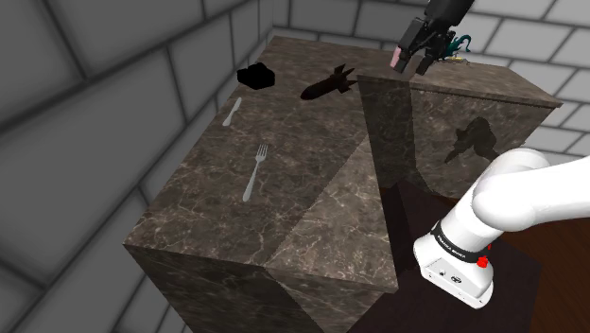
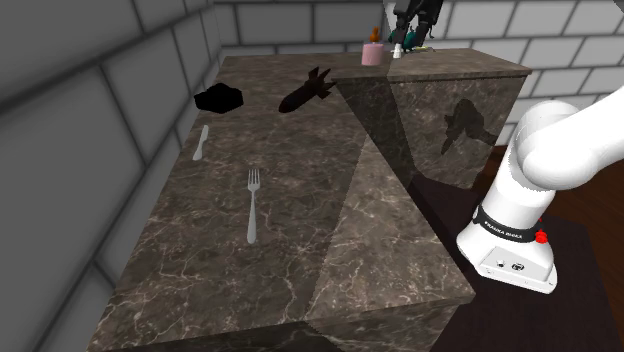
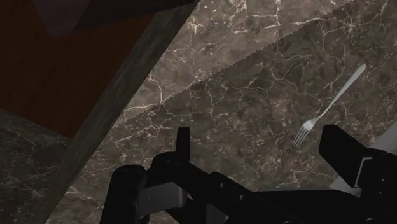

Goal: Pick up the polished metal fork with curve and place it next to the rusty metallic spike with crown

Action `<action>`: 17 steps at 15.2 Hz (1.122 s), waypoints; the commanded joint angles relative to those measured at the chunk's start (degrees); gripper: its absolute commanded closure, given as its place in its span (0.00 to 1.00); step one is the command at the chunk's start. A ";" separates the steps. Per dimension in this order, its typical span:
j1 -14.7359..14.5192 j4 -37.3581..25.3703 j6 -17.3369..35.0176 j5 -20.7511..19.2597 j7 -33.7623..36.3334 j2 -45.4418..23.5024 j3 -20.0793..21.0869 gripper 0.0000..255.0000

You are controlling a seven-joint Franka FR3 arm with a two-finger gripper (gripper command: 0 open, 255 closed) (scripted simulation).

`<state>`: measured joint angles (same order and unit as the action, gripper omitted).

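**Fork at rest, hand aloft.** The pale metal fork point(image 1: 255, 174) lies flat on the dark marbled desk point(image 1: 199, 236), tines toward the far wall and handle toward the near edge. Farther along the same surface lie a small pale utensil point(image 1: 233, 112), a black lump point(image 1: 255, 76) and a dark finned spike point(image 1: 329, 85), which is well apart from the fork. In the wrist view the gripper point(image 3: 261, 153) hangs above the desk, its fingers point(image 3: 340, 153) released and parted, grasping nothing. The fork lies on the marble beyond them, untouched. A grey block wall point(image 1: 85, 85) borders the desk.
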<state>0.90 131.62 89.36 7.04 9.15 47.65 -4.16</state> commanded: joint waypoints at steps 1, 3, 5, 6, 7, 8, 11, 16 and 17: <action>0.00 0.00 0.00 0.00 0.00 0.00 0.00 0.00; 0.14 1.88 2.86 1.28 3.88 -0.64 2.94 0.00; 0.25 3.37 5.78 2.51 7.73 -1.73 5.89 0.00; 0.28 3.97 7.25 3.08 9.66 -2.45 7.35 0.00; 0.33 4.47 8.74 3.63 11.58 -3.28 8.82 0.00; 0.40 4.87 10.23 4.15 13.50 -4.22 10.30 0.00; 0.68 5.46 14.73 5.40 19.30 -7.71 14.68 0.00; 1.79 4.46 22.04 6.09 29.23 -15.54 21.91 0.00; 2.13 3.97 23.44 5.94 31.31 -17.38 23.34 0.00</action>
<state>2.67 136.28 111.01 13.04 38.05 32.58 17.50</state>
